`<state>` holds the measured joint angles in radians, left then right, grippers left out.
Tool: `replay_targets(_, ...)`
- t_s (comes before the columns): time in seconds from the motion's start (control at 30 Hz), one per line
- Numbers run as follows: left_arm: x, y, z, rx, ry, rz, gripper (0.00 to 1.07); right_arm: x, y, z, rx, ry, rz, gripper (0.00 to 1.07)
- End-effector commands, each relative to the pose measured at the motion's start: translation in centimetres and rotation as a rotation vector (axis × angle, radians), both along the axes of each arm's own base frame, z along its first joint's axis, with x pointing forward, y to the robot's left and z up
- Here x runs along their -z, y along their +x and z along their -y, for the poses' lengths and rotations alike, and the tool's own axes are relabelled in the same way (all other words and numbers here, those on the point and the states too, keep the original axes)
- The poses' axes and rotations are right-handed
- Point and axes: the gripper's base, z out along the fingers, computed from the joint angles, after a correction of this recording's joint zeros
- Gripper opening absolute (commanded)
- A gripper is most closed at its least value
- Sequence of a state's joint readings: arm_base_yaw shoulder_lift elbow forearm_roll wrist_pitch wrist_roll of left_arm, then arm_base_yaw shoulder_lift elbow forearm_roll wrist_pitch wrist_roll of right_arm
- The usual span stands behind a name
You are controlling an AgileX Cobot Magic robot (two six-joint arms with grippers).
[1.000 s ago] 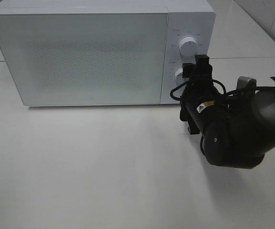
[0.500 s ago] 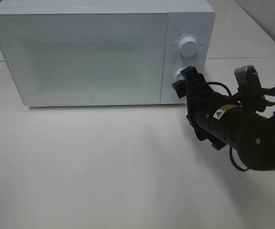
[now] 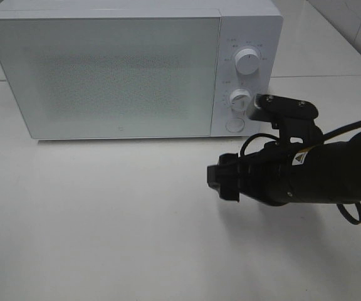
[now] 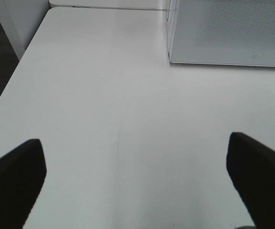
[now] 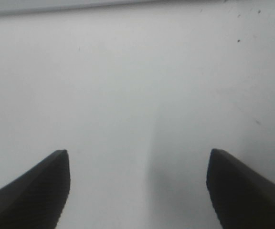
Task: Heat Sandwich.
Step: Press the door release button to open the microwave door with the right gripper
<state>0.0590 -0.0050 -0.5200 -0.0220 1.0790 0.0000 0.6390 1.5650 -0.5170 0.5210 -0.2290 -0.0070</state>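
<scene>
A white microwave (image 3: 111,69) with its door shut stands at the back of the white table; its corner also shows in the left wrist view (image 4: 228,31). Two round knobs (image 3: 248,61) and a button sit on its right panel. My right gripper (image 3: 221,182) is open and empty, low over the table in front of the panel, pointing left. In the right wrist view its fingers (image 5: 37,183) stand wide apart over bare table. My left gripper (image 4: 135,181) is open and empty over the table, left of the microwave. The sandwich and the pink plate are out of view.
The white table (image 3: 105,219) stretches in front of the microwave. Its left edge (image 4: 13,71) shows in the left wrist view, with dark floor beyond. A second table surface (image 3: 318,44) lies behind on the right.
My right arm drew back from the microwave's lower knob, swung down and to the left, and now points left over the table. The microwave door stays shut.
</scene>
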Motion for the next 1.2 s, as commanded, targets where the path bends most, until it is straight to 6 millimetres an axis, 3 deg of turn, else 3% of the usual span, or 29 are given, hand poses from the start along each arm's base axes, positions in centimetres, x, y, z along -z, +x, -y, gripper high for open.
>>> replay_targets(0.03,0.0,-0.3,0.0,0.001,0.000,0.030,0.98,-0.4,-1.2,0.1,-0.198,-0.106,-0.036,0.76)
replay_targets(0.2,0.0,-0.3,0.0,0.001,0.000,0.030,0.98,-1.4,-3.2,0.4,-0.404,-0.174,-0.106,0.76)
replay_targets(0.53,0.0,-0.3,0.0,0.001,0.000,0.030,0.98,-4.2,-7.0,2.4,-0.589,-0.260,-0.241,0.75)
replay_targets(0.97,0.0,-0.3,0.0,0.001,0.000,0.030,0.98,-8.1,-10.8,5.2,-0.599,-0.271,-0.268,0.72)
replay_targets(1.1,0.0,-0.3,0.0,0.001,0.000,0.030,0.98,-10.5,-11.6,6.3,-0.587,-0.301,-0.227,0.72)
replay_targets(1.17,0.0,-0.3,0.0,0.001,0.000,0.030,0.98,-12.7,-12.3,7.3,-0.546,-0.322,-0.178,0.72)
replay_targets(1.2,0.0,-0.3,0.0,0.001,0.000,0.030,0.98,-12.7,-12.3,7.3,-0.546,-0.322,-0.178,0.72)
